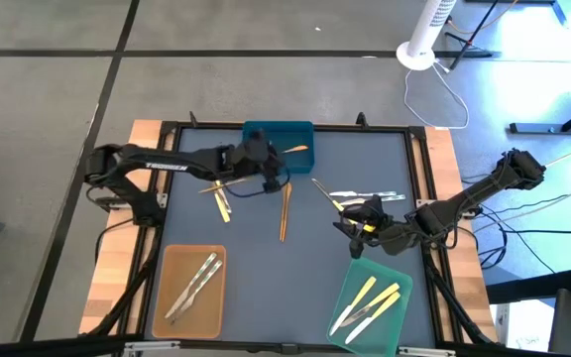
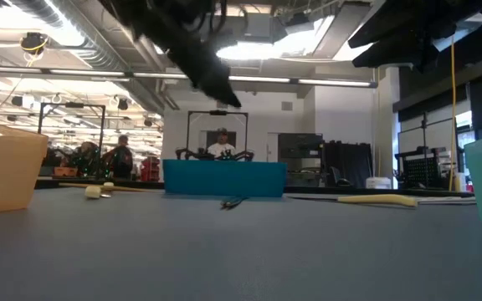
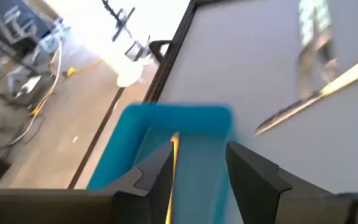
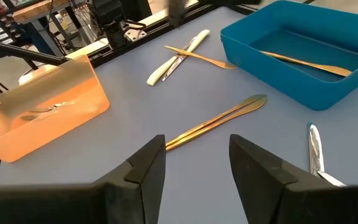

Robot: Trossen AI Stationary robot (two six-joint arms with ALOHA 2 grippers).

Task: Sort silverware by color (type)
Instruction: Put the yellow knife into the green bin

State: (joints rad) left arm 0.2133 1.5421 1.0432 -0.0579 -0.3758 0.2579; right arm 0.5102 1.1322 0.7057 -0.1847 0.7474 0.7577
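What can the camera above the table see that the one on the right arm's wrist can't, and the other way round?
Only the high view shows the green tray with its pale yellow and silvery utensils, both arms whole, and the left gripper by the blue tray.

Only the right wrist view shows the right gripper's open fingers close up, empty.

Both show the blue tray holding one brown utensil, the tan tray, and the long brown utensils on the mat.
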